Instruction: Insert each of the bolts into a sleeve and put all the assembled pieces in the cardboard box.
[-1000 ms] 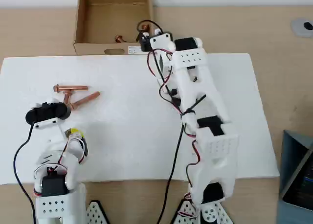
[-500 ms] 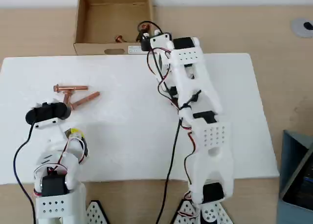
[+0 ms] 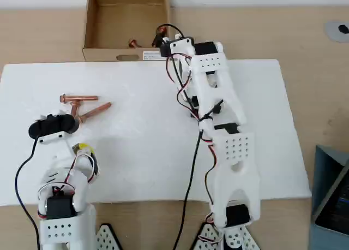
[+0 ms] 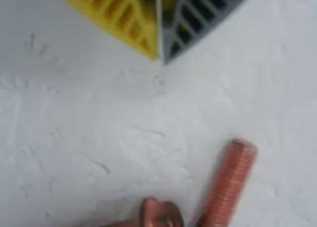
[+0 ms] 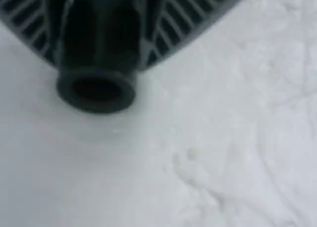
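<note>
Upper centre, beside the cardboard box (image 3: 109, 54), the right end effector (image 3: 162, 39) clamps a black sleeve (image 5: 96, 90); lower left, the left end effector (image 4: 160, 53) sits closed together near loose bolts (image 3: 79, 98).

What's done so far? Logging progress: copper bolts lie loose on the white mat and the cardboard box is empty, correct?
No: the cardboard box is not empty; the high view shows a copper piece inside it. Bolts do lie loose on the white mat.
</note>
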Motion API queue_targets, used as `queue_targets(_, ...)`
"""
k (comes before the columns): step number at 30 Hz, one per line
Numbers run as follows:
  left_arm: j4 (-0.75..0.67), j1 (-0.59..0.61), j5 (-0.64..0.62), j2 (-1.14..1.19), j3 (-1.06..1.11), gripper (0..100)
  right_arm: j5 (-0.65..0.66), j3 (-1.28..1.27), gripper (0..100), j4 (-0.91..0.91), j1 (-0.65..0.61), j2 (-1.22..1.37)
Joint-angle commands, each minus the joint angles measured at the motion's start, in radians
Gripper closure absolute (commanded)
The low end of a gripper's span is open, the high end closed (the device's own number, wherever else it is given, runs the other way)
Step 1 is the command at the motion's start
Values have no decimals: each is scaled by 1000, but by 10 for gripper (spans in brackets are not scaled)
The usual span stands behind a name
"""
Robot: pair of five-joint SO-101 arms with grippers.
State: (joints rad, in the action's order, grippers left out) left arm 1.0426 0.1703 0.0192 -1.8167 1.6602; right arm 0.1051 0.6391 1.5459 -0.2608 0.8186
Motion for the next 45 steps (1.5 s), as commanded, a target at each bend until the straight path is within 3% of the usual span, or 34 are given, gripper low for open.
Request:
queue_targets(1,-15,6,5,-8,-6,998,3,2,956,28,-4,10)
queue_targets(11,-15,3,8,-8,-6,998,11,255,966,233,-15,-91)
queue_targets(17,-15,2,8,-8,-6,998,11,288,988,242,-15,-266)
queue_targets(32,-5,9,2,-4,-40,998,-14,-338,988,242,5,-918)
queue_targets(41,219,6,0,-1,-307,998,-81,-702,988,227,139,-1242)
queue_targets(45,239,6,0,8,-381,998,-78,-814,988,206,194,-1337)
